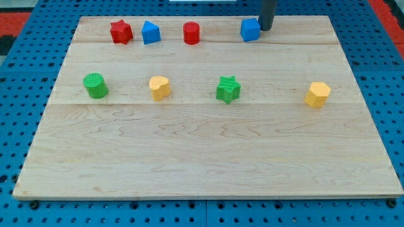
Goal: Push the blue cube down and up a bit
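Yellow block nearest, toward table's right edge. Blue cube at top edge, open board below it. My tip touches cube's right side; holds nothing.

My tip stands on the desk near its edge at the view's top, touching or just beside the blue cube, which lies on its left in the view. Further left of my tip, along the same row, come the red cylinder, the blue block and the red star. Below my tip in the view runs a second row: the green star slightly left, the yellow heart and green cylinder further left, the yellow hexagon to the right.
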